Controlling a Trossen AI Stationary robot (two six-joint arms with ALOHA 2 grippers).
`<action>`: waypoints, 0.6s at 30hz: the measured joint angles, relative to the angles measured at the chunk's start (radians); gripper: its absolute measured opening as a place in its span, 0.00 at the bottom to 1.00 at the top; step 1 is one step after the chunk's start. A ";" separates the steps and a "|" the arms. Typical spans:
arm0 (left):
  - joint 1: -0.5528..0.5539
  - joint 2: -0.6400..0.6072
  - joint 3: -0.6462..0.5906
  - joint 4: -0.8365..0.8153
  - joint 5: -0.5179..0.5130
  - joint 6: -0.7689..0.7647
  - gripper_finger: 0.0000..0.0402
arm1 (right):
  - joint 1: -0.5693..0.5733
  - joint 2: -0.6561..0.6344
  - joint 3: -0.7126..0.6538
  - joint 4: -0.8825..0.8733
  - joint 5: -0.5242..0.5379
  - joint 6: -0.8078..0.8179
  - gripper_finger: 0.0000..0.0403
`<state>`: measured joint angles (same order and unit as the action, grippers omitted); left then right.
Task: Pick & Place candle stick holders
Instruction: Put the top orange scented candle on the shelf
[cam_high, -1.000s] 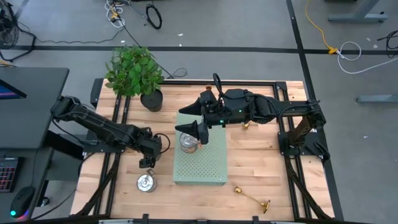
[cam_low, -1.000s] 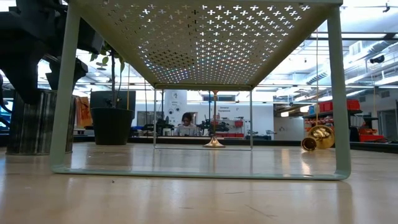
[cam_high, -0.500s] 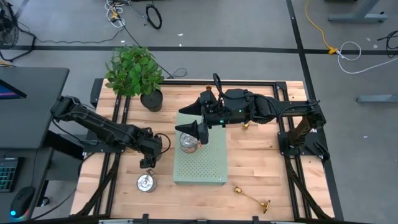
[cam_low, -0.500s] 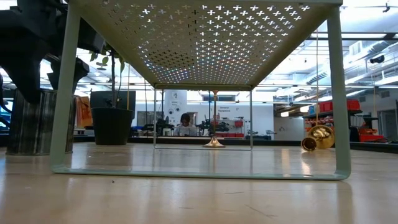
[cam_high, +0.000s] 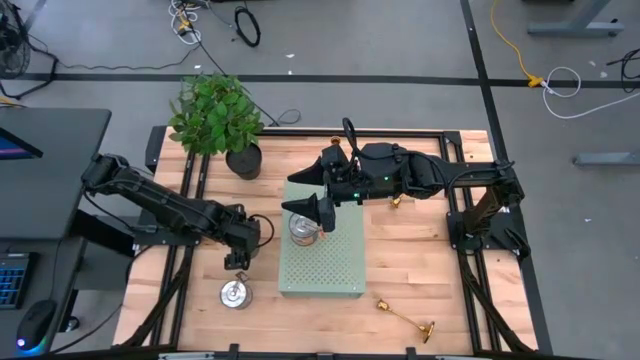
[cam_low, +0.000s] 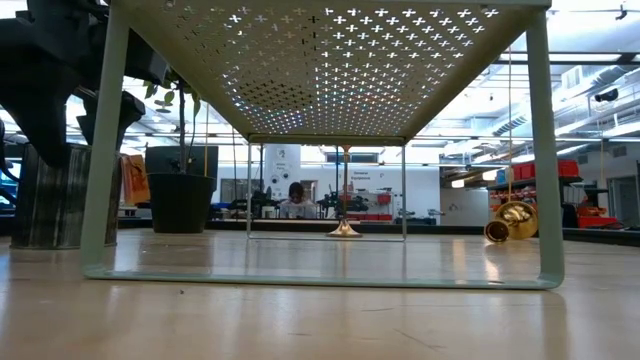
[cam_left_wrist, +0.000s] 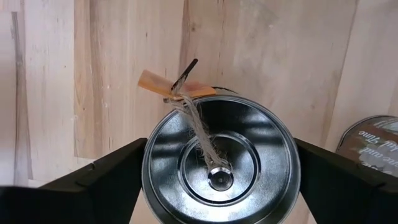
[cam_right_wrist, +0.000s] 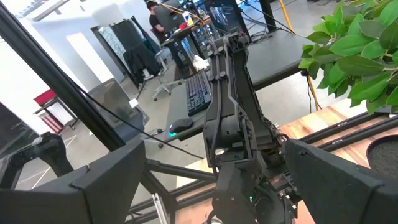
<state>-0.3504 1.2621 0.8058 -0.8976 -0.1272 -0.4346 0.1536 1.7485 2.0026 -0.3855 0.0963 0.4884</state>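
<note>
One brass candle stick holder (cam_high: 405, 318) lies on its side on the wood near the table's front right; the low view shows another lying farther back, right of the stand. Another candle stick holder (cam_high: 397, 201) stands by the far right of the green perforated stand (cam_high: 320, 255), upright in the low view (cam_low: 344, 228). My right gripper (cam_high: 305, 192) hangs open high over the stand, level, pointing toward the table's left. My left gripper (cam_high: 236, 262) points down, open, left of the stand. In its wrist view its fingers straddle a silver tin (cam_left_wrist: 221, 158) without touching it.
A second tin (cam_high: 303, 228) sits on the stand. The silver tin (cam_high: 235, 293) with twine and tag stands near the front left. A potted plant (cam_high: 215, 115) is at the far left. Two candle stick holders lie on the wood right of the stand.
</note>
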 joint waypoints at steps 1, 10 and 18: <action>0.000 0.000 0.000 0.000 0.000 0.001 0.93 | 0.000 0.000 0.000 0.000 0.000 0.000 0.96; 0.001 0.001 0.035 -0.033 -0.001 0.002 0.92 | 0.000 0.000 0.000 0.000 0.000 0.000 0.96; 0.007 0.001 0.188 -0.223 -0.054 0.028 0.94 | 0.000 0.000 0.000 0.000 0.000 0.000 0.96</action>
<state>-0.3431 1.2633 0.9939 -1.1208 -0.1817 -0.4066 0.1537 1.7485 2.0026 -0.3859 0.0962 0.4884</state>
